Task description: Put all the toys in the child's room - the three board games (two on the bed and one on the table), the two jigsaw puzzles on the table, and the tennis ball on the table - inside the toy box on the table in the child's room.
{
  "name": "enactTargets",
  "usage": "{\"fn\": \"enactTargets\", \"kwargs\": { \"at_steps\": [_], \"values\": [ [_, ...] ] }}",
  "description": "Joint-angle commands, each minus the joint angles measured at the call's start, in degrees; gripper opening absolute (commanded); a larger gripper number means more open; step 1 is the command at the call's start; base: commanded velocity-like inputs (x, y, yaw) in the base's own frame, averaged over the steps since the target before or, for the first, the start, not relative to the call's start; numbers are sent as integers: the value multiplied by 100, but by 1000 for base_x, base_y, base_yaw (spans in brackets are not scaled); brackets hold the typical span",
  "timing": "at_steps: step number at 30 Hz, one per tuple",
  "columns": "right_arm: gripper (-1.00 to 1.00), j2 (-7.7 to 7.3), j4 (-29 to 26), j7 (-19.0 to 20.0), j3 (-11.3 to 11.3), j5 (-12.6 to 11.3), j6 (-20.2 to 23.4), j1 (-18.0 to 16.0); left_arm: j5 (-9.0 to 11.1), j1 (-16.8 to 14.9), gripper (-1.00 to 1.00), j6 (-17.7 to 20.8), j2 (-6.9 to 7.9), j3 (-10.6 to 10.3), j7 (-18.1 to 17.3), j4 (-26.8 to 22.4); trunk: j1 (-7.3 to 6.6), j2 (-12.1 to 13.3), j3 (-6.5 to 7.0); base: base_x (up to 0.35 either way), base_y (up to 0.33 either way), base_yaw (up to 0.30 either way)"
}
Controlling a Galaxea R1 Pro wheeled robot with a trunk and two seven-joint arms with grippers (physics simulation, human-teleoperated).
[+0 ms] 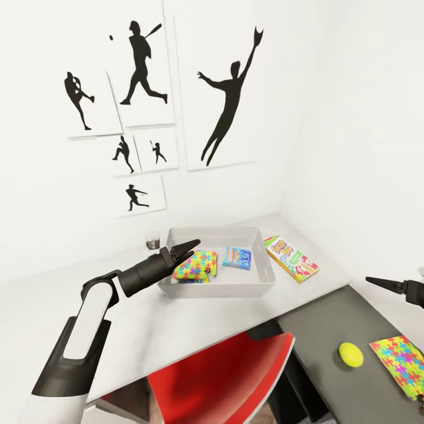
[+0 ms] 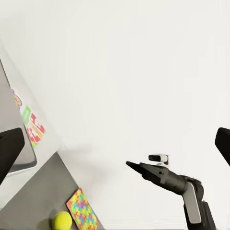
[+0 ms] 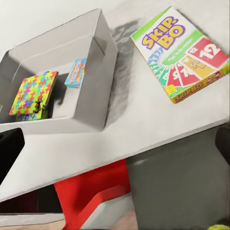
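The grey toy box [image 1: 268, 277] stands on the light table wing [image 1: 176, 330]. Inside it lie a jigsaw puzzle [image 1: 197, 265], which partly covers something colourful, and a blue board game [image 1: 237, 257]. A green-edged board game [image 1: 291, 258] lies on the table just right of the box. On the dark wing sit the tennis ball [image 1: 350, 354] and a second jigsaw puzzle [image 1: 402, 363]. My left gripper [image 1: 191, 244] hovers over the box's near-left corner, open and empty. Above the dark wing at the right, my right gripper [image 1: 372, 280] is also open and empty.
A red chair [image 1: 229, 377] is tucked under the table's near edge. A small dark glass [image 1: 153, 240] stands behind the box's left corner. Baseball silhouette pictures [image 1: 141, 65] hang on the white wall behind the table.
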Motion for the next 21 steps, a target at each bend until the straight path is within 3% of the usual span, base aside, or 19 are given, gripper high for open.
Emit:
{"fn": "enactTargets", "kwargs": {
  "at_steps": [1, 9, 21],
  "values": [
    [100, -1, 78, 26, -5, 19, 19, -8, -23, -8, 100, 15, -3, 0, -21, 2, 4, -11, -2, 0, 0, -210],
    [100, -45, 938, 8, 11, 41, 19, -22, -34, -51, 100, 23, -55, -26, 255, 77, 4, -11, 54, 0, 0, -206],
    [100, -14, 1234, -9, 52, 64, 19, -26, -29, -66, 100, 33, -114, -36, 548, 111, 4, -11, 77, 0, 0, -71]
  ]
}}
